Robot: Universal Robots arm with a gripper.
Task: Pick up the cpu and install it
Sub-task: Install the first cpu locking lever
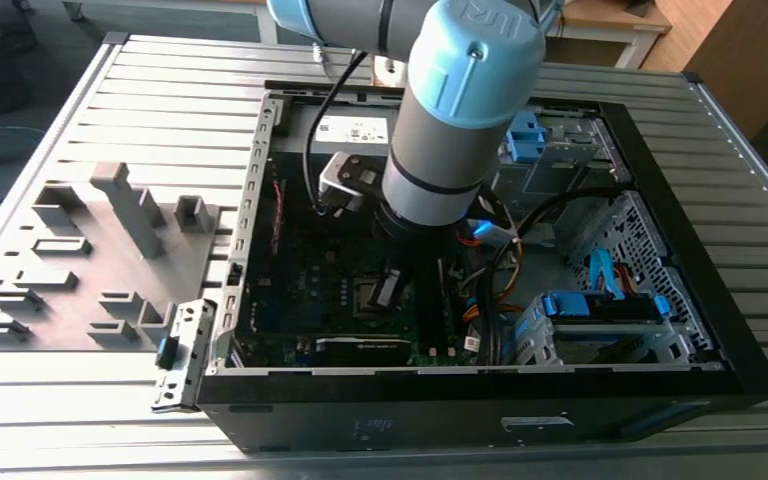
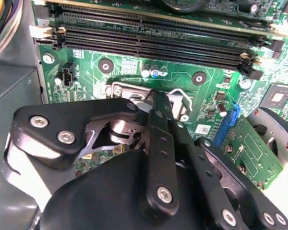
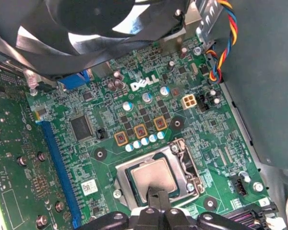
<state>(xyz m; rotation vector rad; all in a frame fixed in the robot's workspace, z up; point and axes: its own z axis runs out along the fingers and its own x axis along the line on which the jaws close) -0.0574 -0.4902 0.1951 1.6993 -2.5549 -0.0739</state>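
Sitting flat in the socket (image 3: 121, 176) on the green motherboard (image 3: 149, 110), the cpu (image 3: 152, 176) shows up well in the first wrist view. It is a thin square with a dull silver-grey metal top, plain and slightly glossy, and the socket's metal frame surrounds it on all sides. The gripper (image 3: 156, 195) hangs right over the chip's near edge with its dark fingers drawn together into one narrow tip. From here I cannot tell whether that tip touches the metal. In the second wrist view the gripper (image 2: 155, 98) points down at the same socket, with the long black memory slots (image 2: 153, 38) just beyond. In the exterior view the arm (image 1: 458, 110) reaches down into the open computer case (image 1: 491, 420), which lies on a slatted metal table (image 1: 171, 90).
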